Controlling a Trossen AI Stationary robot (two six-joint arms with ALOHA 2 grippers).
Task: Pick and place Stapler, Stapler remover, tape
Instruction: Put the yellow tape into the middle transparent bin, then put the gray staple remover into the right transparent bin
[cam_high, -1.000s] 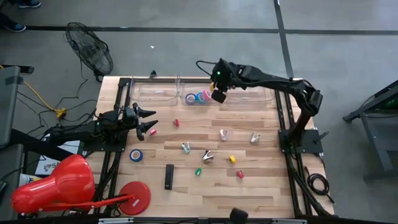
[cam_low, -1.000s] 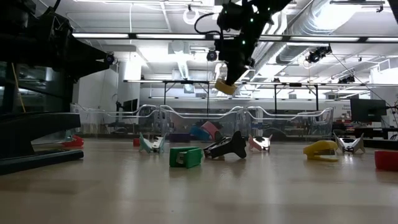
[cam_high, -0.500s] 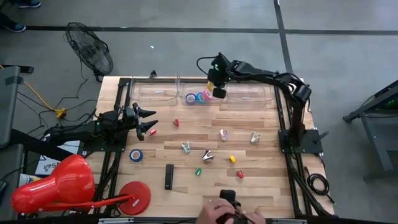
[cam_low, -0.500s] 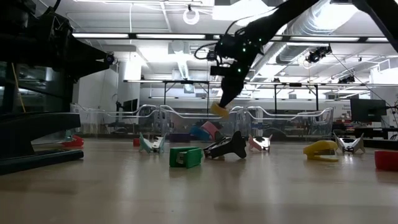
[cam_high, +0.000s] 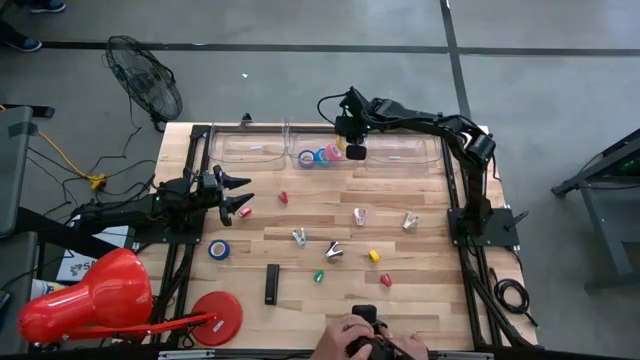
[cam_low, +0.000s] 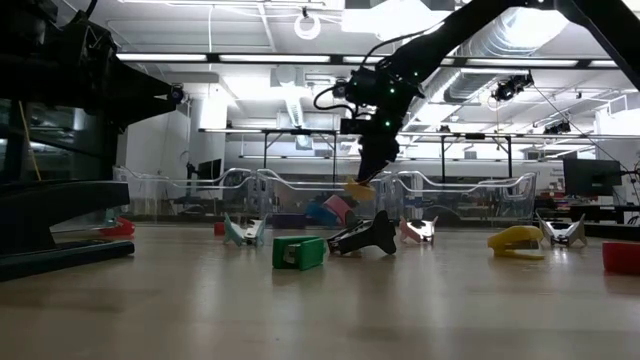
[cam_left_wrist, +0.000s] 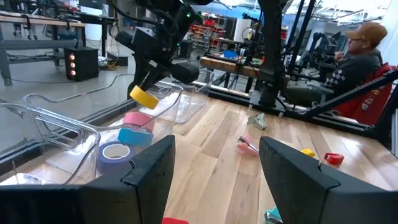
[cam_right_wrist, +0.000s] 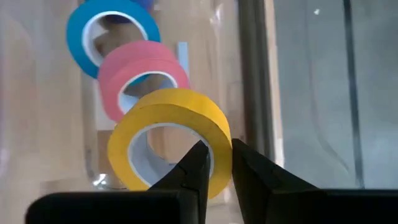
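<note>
The right arm reaches from the right edge of the surface (cam_high: 400, 300) across to the far edge, bent down so that the right hand (cam_high: 353, 152) hangs over the middle clear bin (cam_high: 300, 148) there. The left arm lies low along the left edge, its left hand (cam_high: 240, 195) pointing inward, fingers spread and holding nothing.

In the middle bin sit a purple tape roll (cam_left_wrist: 115, 155), a blue tape roll (cam_right_wrist: 112, 34) and a pink tape roll (cam_right_wrist: 143, 78), leaning on one another. On the open wood lie another blue roll (cam_high: 218, 250) near the left edge, a black stapler (cam_high: 272, 284) and several small staple removers (cam_high: 333, 251) near the middle. A person's hand (cam_high: 350, 340) shows at the near edge.

The right hand's fingers (cam_right_wrist: 199, 168) are pinched on the rim of a yellow tape roll (cam_right_wrist: 168, 143), held just above the pink one.
</note>
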